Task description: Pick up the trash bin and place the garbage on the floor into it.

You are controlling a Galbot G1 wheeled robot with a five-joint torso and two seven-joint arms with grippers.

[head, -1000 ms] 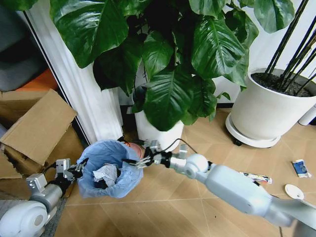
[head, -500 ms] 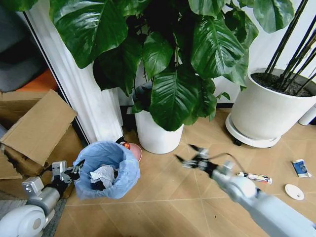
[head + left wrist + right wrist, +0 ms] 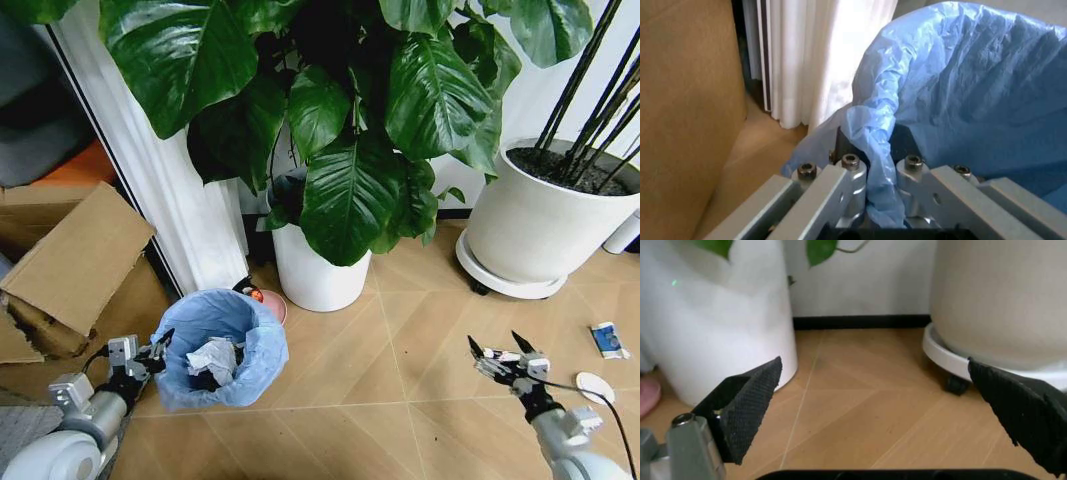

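In the head view the left gripper (image 3: 150, 355) sits low at the robot's left, against the near-left rim of the bin (image 3: 220, 345), which stands on the floor (image 3: 400, 340) with a crumpled white wad (image 3: 213, 356) inside its blue bag. The left wrist view gives what the head view cannot: the fingers (image 3: 852, 175) are closed on the bin's rim (image 3: 840, 145), with a fold of the blue bag (image 3: 953, 90) pinched between them, and a white curtain (image 3: 827, 55) and a cardboard sheet (image 3: 687, 110) lie behind.

Low at the robot's right, the right gripper (image 3: 503, 352) hangs over the floor with its jaws spread wide and nothing between them. The right wrist view confirms this, its two black pads (image 3: 750, 405) far apart with wood flooring (image 3: 860, 405) between, and beyond them a white pot (image 3: 720, 315) and a larger pot on a wheeled saucer (image 3: 1000, 305).

Litter shows in the head view just beyond and to the right of that gripper: a white disc (image 3: 594, 387) beside it and a blue-white packet (image 3: 606, 339) a little farther off. Behind the bin, a small red object (image 3: 257, 295) lies by a pink dish (image 3: 273, 306) at the foot of the leafy plant's pot (image 3: 318, 272). The big pot (image 3: 540, 225) stands at far right.
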